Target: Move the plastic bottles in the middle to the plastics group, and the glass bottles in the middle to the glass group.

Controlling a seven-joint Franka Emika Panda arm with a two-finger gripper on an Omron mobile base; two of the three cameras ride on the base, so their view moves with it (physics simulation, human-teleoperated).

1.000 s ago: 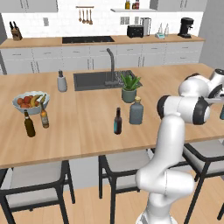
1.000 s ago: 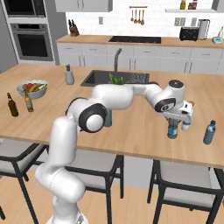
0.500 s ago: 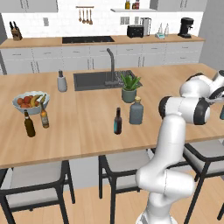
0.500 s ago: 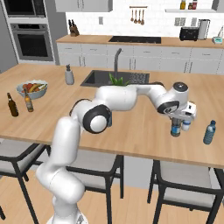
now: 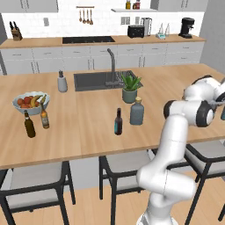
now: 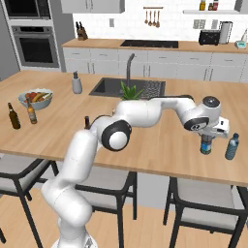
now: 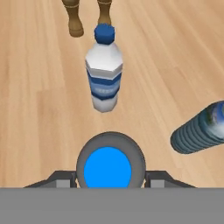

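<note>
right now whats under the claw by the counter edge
The claw is shut on a small blue-capped plastic bottle, held upright on or just above the wooden counter. Contact with the counter is hidden. A darker blue bottle stands beside it.

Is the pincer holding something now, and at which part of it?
Yes: the pincer holds the small blue-tinted plastic bottle near its capped top, upright above the counter.

The tabletop (image 7: 39,100) is warm, matt wood with fine grain. The clear water bottle (image 7: 104,72) looks like smooth, glossy plastic; the darker blue bottle (image 7: 199,131) is ribbed plastic. The two shakers (image 7: 73,19) are turned, satiny wood.
</note>
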